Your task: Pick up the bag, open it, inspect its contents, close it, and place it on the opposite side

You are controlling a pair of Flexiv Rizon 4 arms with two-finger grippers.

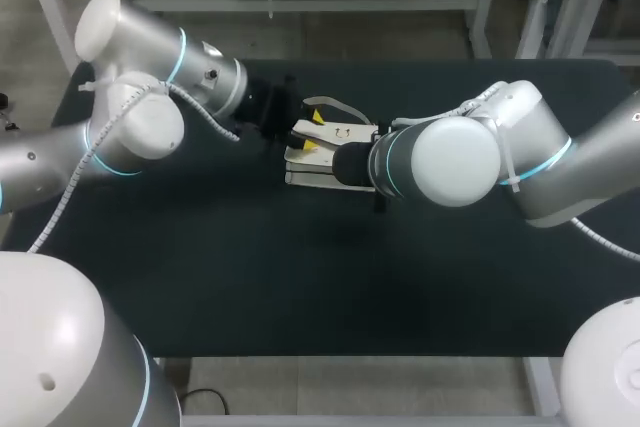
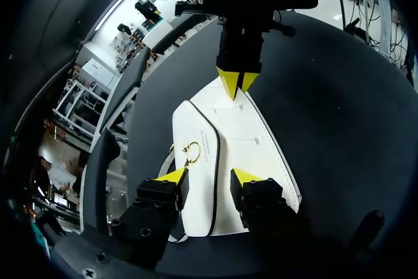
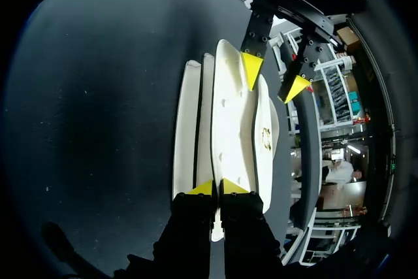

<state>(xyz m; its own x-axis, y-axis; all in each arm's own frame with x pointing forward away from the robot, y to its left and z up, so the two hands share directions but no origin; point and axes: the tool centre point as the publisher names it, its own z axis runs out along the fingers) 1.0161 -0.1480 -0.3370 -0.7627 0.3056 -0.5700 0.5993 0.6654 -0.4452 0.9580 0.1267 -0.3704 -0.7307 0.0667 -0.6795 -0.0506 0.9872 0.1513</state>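
The dark worktop (image 1: 250,287) lies bare along its near side. Farther in, about mid-width, the right arm (image 1: 455,162) comes in from the right, and the right hand (image 3: 217,189) has its two yellow tips drawn close together, clamped on a thin edge at one end of the white bag (image 1: 345,135). The bag lies flat on the worktop between the two hands, its layers spread out side by side in the right wrist view. A flap with a dark border line runs along one side, with a small gold clasp (image 2: 191,153) on it. At the bag's other end, the left hand (image 2: 209,178) has its tips well apart, one to each side of the flap's end; whether they touch the bag cannot be told. A pale strap (image 1: 335,105) loops out from the far side of the bag. The left arm (image 1: 150,97) enters from the left, over the far left part of the worktop.
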